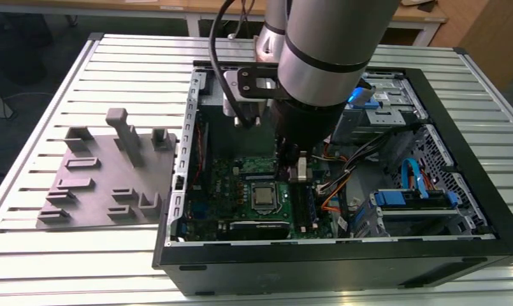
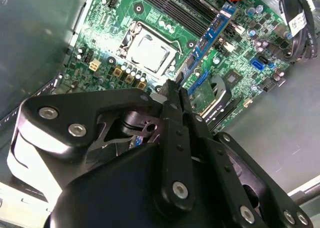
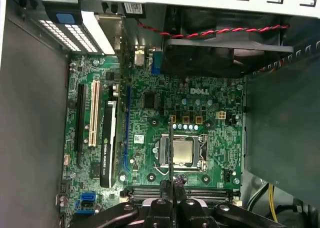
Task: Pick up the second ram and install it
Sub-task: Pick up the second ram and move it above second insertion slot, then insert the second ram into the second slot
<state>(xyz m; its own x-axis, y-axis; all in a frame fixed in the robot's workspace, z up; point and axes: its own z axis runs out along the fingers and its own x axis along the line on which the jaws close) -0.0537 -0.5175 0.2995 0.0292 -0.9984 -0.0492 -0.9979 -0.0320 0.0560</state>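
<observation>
Ribbed metal forms the table point(image 1: 86, 70), the largest item in the scene. On it, right of centre in the exterior view, lies the open black computer case point(image 1: 324, 261). The grey arm point(image 1: 324, 57) reaches from the upper centre of that frame down into the case. At the exterior view's left, well apart from the arm, lies the grey tray point(image 1: 95, 191) with upright pegs. Inside the case the green motherboard point(image 3: 210, 113) faces up, with the processor socket point(image 3: 182, 150) near its middle.

The gripper point(image 2: 174, 86) hangs above the board, close to the socket. Its fingers are pressed together, pinching the second ram point(image 2: 206, 40), which projects from the tips as a thin blue-green strip not yet seated in any slot. The black memory slots point(image 3: 210, 191) lie near the gripper, beyond the socket.

Assessment: pickup is complete and the install step is in hand, at the approach stage. Seating calls for the stick's contact edge to be parallel to a free slot and directly over it, followed by a straight push. Whether the strip is aligned with a slot cannot be told.
</observation>
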